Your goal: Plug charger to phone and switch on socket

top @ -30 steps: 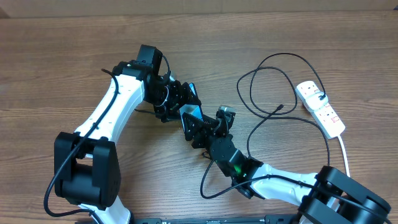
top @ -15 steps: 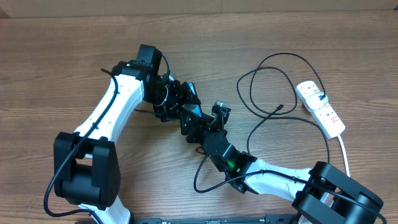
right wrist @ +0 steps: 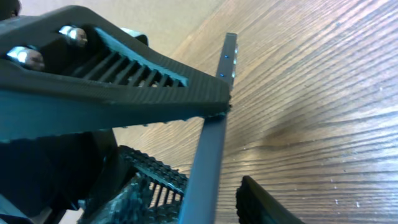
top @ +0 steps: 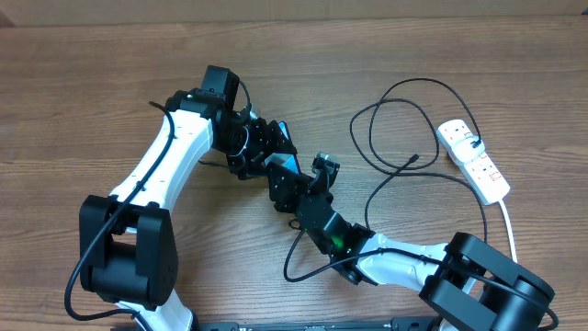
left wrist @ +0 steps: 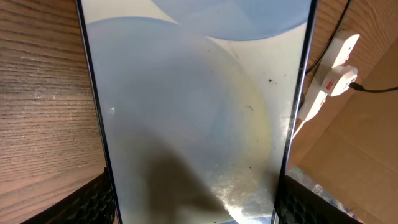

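Phone (top: 282, 165): overhead view, held at centre over the wooden table (top: 83, 55), clamped in the left gripper (top: 268, 154); the right gripper (top: 296, 187) sits right against its near end. Charger (top: 412, 163): loose loops well apart to the right, plug tip lying free and unheld. Socket (top: 474, 162): beyond the loops at the right edge, white cord (top: 508, 225) trailing to the near edge. Left wrist view: teal screen fills the frame, ribbed pads (left wrist: 93, 200) pressed on both long edges, a firm grasp; the socket, with a black lead running to it, shows past the phone's right edge. Right wrist view: phone edge-on between spread jaws, upper finger (right wrist: 124, 81) touching it, lower finger (right wrist: 267, 202) clear of it; closing, not yet grasping it. Step judged: steadying or taking over the phone to expose its port. Advice: close squarely on the flat faces and leave the port end bare. Obstructions: the grippers crowd each other; cable loops lie across the route to the plug tip and switches.
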